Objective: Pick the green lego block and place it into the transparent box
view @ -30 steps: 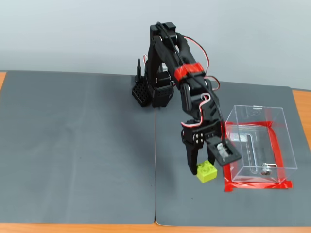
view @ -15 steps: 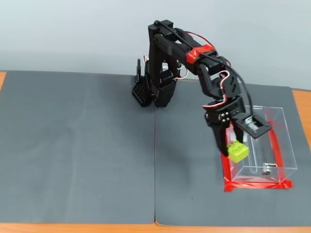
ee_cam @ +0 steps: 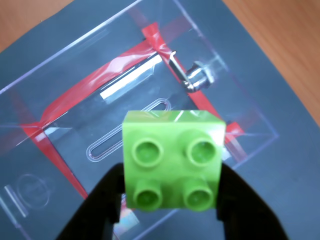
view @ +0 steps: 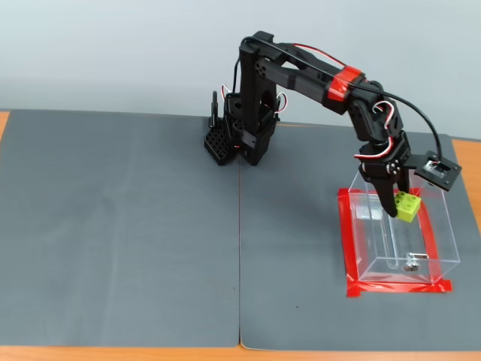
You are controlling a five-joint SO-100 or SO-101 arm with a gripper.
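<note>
The green lego block, judged light, rigid and smooth-sided, was held by its opposite flat sides between the closed jaws of the gripper above the transparent box.

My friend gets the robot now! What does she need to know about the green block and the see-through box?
Gripper: shut on the green block, studs facing the wrist camera, one black finger on each side.
Block: held up in the air over the open top of the clear box, not dropped.
Box: sits on the gray mat with red tape around its base; only a small metal piece lies inside.
Done: block picked up and carried over the box.
Left: open the gripper so the block falls in, then pull the arm away.
</note>
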